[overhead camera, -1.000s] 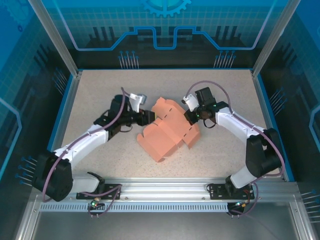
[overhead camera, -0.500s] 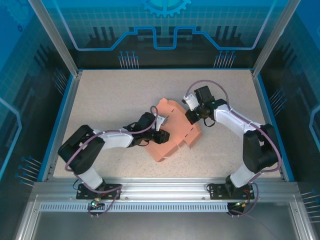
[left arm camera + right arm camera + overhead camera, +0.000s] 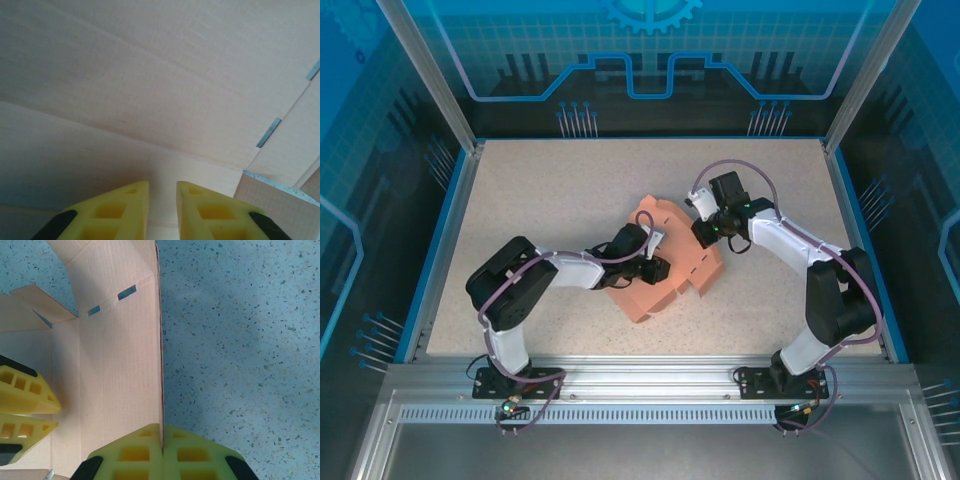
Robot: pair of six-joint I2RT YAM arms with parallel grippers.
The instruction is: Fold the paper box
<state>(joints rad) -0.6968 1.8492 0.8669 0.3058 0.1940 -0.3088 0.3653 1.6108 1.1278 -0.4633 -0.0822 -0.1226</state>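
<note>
The paper box (image 3: 645, 295) is a salmon-orange card cut-out, partly folded, lying in the middle of the table. My left gripper (image 3: 658, 268) lies low across its middle. In the left wrist view the yellow fingertips (image 3: 131, 207) stand a narrow gap apart with nothing between them, close up against the pale card (image 3: 150, 90). My right gripper (image 3: 703, 235) is at the box's far right side. It is shut on the edge of an upright card panel (image 3: 120, 365), which runs straight into the closed jaws (image 3: 161, 434). The left gripper's fingers (image 3: 25, 395) show beside that panel.
The speckled table (image 3: 550, 190) has free room behind, left and right of the box. A blue rim (image 3: 448, 220) and metal frame posts (image 3: 430, 75) bound it. Bare table (image 3: 240, 340) lies right of the held panel.
My left arm has swung in from the left and now lies over the box, its jaws narrower than before. The right gripper has kept its hold and hardly moved.
</note>
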